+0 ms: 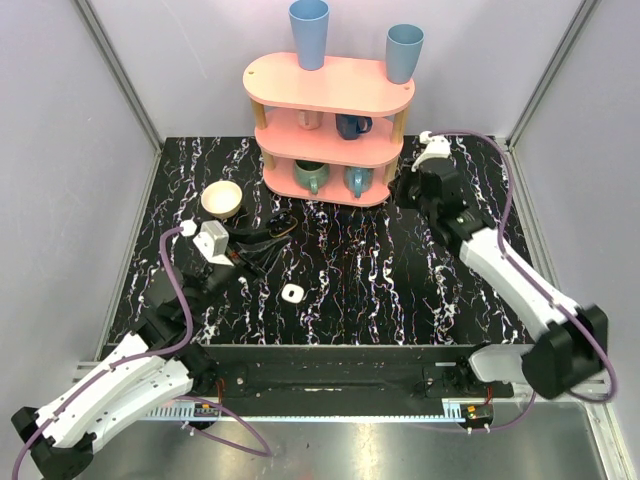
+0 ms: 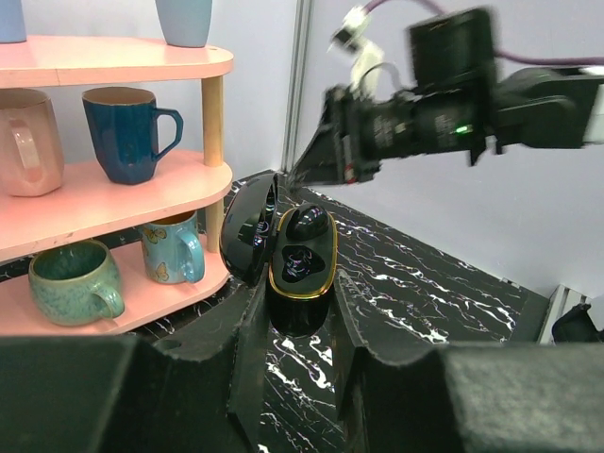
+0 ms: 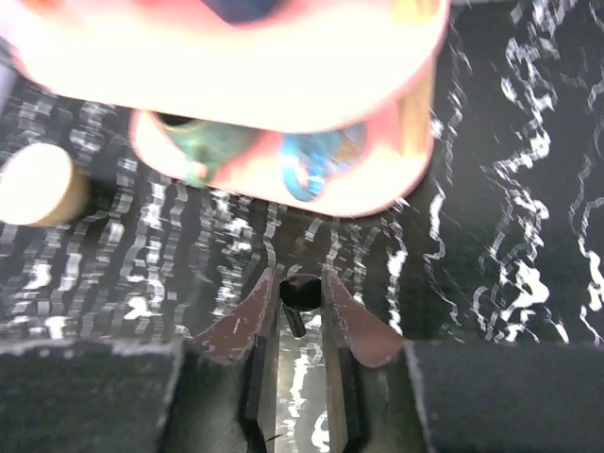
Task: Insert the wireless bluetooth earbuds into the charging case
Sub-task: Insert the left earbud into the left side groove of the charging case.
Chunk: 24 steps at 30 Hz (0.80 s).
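Observation:
The charging case (image 2: pixel 300 269) is glossy black with a gold rim, and its lid (image 2: pixel 247 226) is open to the left. My left gripper (image 2: pixel 297 319) is shut on its base and holds it upright in front of the pink shelf; it also shows in the top view (image 1: pixel 268 238). One black earbud (image 2: pixel 308 223) sits in the far socket, and the near socket (image 2: pixel 294 262) looks empty. My right gripper (image 3: pixel 302 294) is shut on a small black earbud (image 3: pixel 302 289) above the table by the shelf's right end (image 1: pixel 402 188). The right arm (image 2: pixel 425 113) hangs beyond the case.
A pink three-tier shelf (image 1: pixel 330 150) with mugs and blue cups stands at the back. A cream bowl (image 1: pixel 221 198) sits left of it. A small white rounded-square item with a dark spot (image 1: pixel 292 292) lies on the black marble table (image 1: pixel 400 280).

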Available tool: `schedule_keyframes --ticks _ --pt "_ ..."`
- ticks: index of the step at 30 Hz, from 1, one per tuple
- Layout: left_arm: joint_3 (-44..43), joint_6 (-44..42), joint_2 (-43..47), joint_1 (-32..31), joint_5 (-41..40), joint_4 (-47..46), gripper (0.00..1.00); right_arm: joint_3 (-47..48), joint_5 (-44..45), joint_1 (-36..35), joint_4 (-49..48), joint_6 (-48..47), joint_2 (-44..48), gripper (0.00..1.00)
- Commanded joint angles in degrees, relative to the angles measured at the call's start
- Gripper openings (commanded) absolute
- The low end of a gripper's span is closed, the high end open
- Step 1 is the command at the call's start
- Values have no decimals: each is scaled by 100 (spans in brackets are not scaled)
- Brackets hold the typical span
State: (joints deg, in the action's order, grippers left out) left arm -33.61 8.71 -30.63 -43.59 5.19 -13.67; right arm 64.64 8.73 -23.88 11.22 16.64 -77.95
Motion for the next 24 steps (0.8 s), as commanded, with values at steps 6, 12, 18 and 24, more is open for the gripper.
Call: schedule_keyframes --ticks 6,12,18,24 --pt "-102 324 -250 9 149 -628 0 -259 902 -1241 -1358 85 1967 12" --pt "-164 377 -391 9 210 -724 0 -294 1034 -2067 -2027 -56 2364 11" --pt "-102 404 -426 9 210 -926 0 -285 1060 -2823 -2633 -214 2258 11" --pt "-32 412 -444 9 237 -1032 0 -250 1078 -3621 -3134 -337 1890 11"
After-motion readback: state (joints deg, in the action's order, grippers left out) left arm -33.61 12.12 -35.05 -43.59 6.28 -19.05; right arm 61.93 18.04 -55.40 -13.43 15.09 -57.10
